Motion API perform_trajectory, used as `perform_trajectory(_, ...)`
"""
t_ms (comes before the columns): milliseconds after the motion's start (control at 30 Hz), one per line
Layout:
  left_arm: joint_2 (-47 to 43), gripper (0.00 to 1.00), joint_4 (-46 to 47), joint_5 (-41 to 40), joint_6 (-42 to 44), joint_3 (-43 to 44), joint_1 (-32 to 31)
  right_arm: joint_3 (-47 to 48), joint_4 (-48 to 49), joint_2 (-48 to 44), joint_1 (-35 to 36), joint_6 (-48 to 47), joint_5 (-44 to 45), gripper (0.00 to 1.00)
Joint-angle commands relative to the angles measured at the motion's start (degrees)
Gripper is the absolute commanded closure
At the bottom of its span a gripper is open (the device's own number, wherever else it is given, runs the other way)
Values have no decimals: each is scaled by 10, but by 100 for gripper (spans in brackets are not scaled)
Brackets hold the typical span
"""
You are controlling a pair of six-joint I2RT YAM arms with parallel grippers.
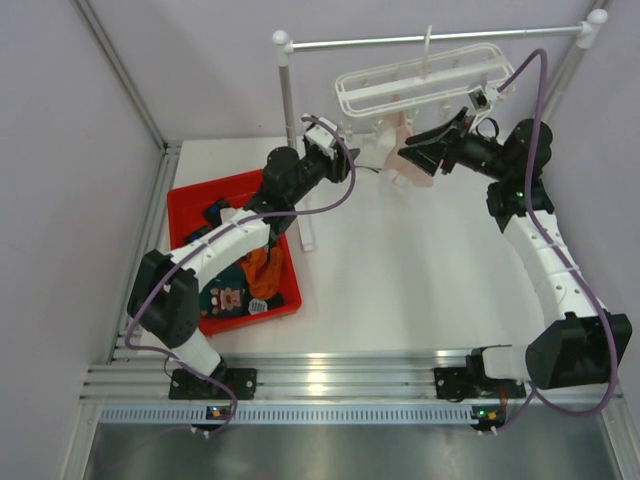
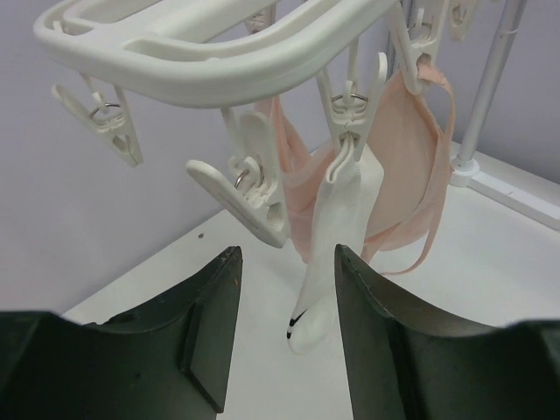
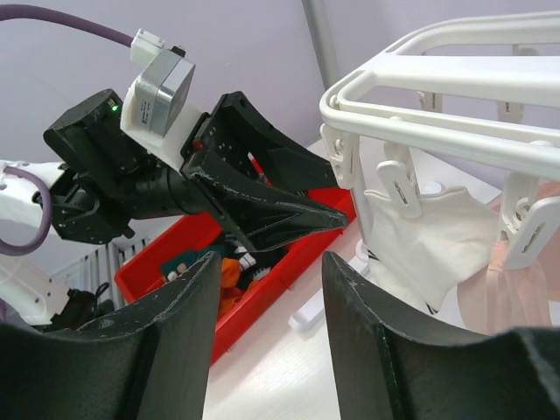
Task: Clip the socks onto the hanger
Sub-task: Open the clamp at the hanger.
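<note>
1. White sock (image 2: 348,206) and pink sock (image 2: 409,157) hang clipped to the hanger (image 1: 400,92); other socks (image 1: 262,272) wait in the red bin (image 1: 215,185).
2. Our left gripper (image 2: 286,262) and right gripper (image 3: 269,262) gape empty; we should retreat without snagging the clips (image 2: 254,197).

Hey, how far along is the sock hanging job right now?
Done: a white sock and a pink sock hang clipped on the hanger. In hand: nothing; both arms' jaws stand open and empty near it. Left: at least an orange sock and a teal sock lie in the red bin.
</note>
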Motion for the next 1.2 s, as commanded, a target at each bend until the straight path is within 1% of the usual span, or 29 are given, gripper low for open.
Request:
perform_trajectory(0,-27,48,26,2,-9,7,12,7,42,-6,11,-2,-6,50)
perform_trajectory(100,-16,46,31,10,-18,19,23,6,41,-7,12,-9,-6,48)
perform_trajectory(200,-3,46,45,29,-30,32,36,-2,40,-11,17,-28,-3,39)
perform_trajectory(233,2,45,58,35,-30,34,37,-4,39,-10,18,-31,-2,34)
perform_trajectory(300,9,45,68,55,-29,43,42,-4,34,-8,23,-41,-1,32)
perform_trajectory(333,14,45,73,64,-45,46,45,-4,32,-8,24,-43,-1,29)
perform_trajectory(500,28,46,92,98,-52,64,53,5,30,1,33,-48,-3,25)
perform_trajectory(567,33,49,93,109,-55,67,55,7,31,2,33,-49,-7,24)
perform_trajectory(600,36,51,93,115,-54,70,56,7,31,3,35,-49,-4,24)
perform_trajectory(633,37,57,93,119,-52,71,56,5,34,3,36,-48,-2,24)
perform_trajectory(733,37,65,93,125,-51,73,56,-2,47,2,40,-43,11,24)
perform_trajectory(767,37,69,93,127,-51,73,56,-9,54,0,45,-39,27,24)
perform_trajectory(800,34,71,93,128,-50,72,56,-16,63,-5,53,-44,35,24)
perform_trajectory(833,32,72,94,133,-49,70,56,-33,73,-8,58,-48,45,27)
perform_trajectory(867,31,76,94,135,-48,66,56,-42,91,-11,70,-55,69,28)
perform_trajectory(933,26,79,92,135,-47,63,56,-55,96,-11,83,-86,90,30)
perform_trajectory(967,24,82,90,134,-47,61,55,-54,97,-3,94,-99,97,32)
perform_trajectory(1067,17,86,82,137,-41,58,56,-52,115,11,106,-95,113,35)
perform_trajectory(1100,13,89,81,140,-39,58,55,-52,134,20,111,-95,121,39)
perform_trajectory(1167,9,89,74,147,-36,56,55,-54,158,28,119,-91,143,42)
